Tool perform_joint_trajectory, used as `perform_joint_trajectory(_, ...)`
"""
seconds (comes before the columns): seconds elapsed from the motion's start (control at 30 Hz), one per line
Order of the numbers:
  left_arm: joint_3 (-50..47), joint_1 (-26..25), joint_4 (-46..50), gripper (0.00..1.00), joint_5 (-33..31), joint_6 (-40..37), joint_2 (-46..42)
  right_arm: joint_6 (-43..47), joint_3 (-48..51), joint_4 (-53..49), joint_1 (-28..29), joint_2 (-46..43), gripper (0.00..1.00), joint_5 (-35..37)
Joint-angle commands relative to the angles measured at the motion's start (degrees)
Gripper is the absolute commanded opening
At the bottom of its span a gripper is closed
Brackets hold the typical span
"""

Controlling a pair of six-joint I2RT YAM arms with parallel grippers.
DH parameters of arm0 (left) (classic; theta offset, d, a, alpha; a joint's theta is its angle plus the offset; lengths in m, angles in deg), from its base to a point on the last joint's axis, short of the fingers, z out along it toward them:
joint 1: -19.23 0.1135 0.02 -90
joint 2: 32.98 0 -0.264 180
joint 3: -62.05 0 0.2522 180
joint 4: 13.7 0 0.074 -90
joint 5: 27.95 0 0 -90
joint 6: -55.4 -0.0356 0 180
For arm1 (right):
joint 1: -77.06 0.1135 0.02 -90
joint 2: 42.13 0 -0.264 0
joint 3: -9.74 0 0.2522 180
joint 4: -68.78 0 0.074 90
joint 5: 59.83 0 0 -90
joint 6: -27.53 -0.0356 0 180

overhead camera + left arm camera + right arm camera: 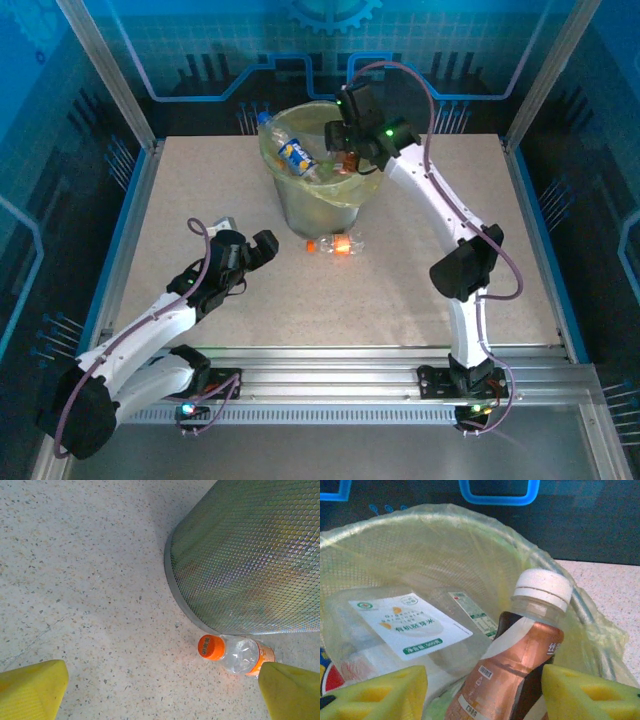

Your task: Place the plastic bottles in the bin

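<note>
left claw [250, 242]: jaws wide open, nothing in them. the arm is stretched low over the table [200, 180], wrist aimed forward at the orange-capped bottle [235, 655]. that bottle lies on its side just ahead of the claw, nearer the bin-side finger. its body is touching or almost touching the foot of the bin [250, 570]. it's the only bottle seen on the table, so this reads as a lineup for a pick, and the open jaws fit that. the bin wall right behind the bottle leaves little room past it, likely why the claw comes in from the near side.

right claw [482, 690]: the arm reaches up and over, elbow high, wrist tipped down over the bin rim. brown bottle [515, 665] with a white cap stands tilted between the pads, over the liner. there's a gap at one pad, and the other looks at or on it. can't tell whether it's clamped or free. beyond the claw, inside the bin: clear plastic pack [405, 625] with a white label, already in.
</note>
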Motion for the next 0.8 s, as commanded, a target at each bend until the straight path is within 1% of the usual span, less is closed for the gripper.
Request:
perform_joint_trajectory(0.0,-1.0,0.2,-0.1,0.99,0.0,-0.1,-0.9,-2.1,4.0,0.3,0.2,-3.2,0.62,-6.9)
perform_joint_trajectory(0.17,-1.0,0.2,-0.2,0.99,0.0,-0.2,-0.9,-2.6,6.1,1.0,0.2,-5.4,0.62,-9.6)
perform_joint_trajectory(0.3,-1.0,0.3,-0.4,0.99,0.0,-0.1,-0.8,-2.2,6.7,1.1,0.2,-6.2,0.63,-8.1)
perform_joint_trajectory(0.37,-0.9,0.2,-0.4,0.99,0.1,-0.2,-0.7,-1.2,5.9,0.6,0.2,-5.9,0.63,-7.1)
perform_joint_trajectory(0.47,-0.8,0.3,-0.2,0.99,0.1,-0.2,-0.8,1.3,2.0,-1.8,0.2,-4.9,0.65,-6.6)
perform_joint_trajectory(0.53,-0.8,0.3,-0.1,0.99,-0.1,-0.2,-0.8,3.5,0.1,-2.9,0.3,-5.1,0.67,-6.7)
perform_joint_trajectory(0.6,-0.8,0.3,-0.1,0.99,-0.2,-0.2,-0.9,6.4,0.2,-2.8,0.6,-6.5,0.71,-7.2)
perform_joint_trajectory(0.7,-0.8,0.2,-0.4,0.99,-0.3,-0.2,-0.7,9.9,3.4,-1.6,1.1,-10.4,0.77,-8.3)
perform_joint_trajectory(0.77,-0.7,0.2,-0.6,0.99,-0.2,-0.2,-0.3,12.2,8.2,0.1,1.3,-14.1,0.81,-9.9)
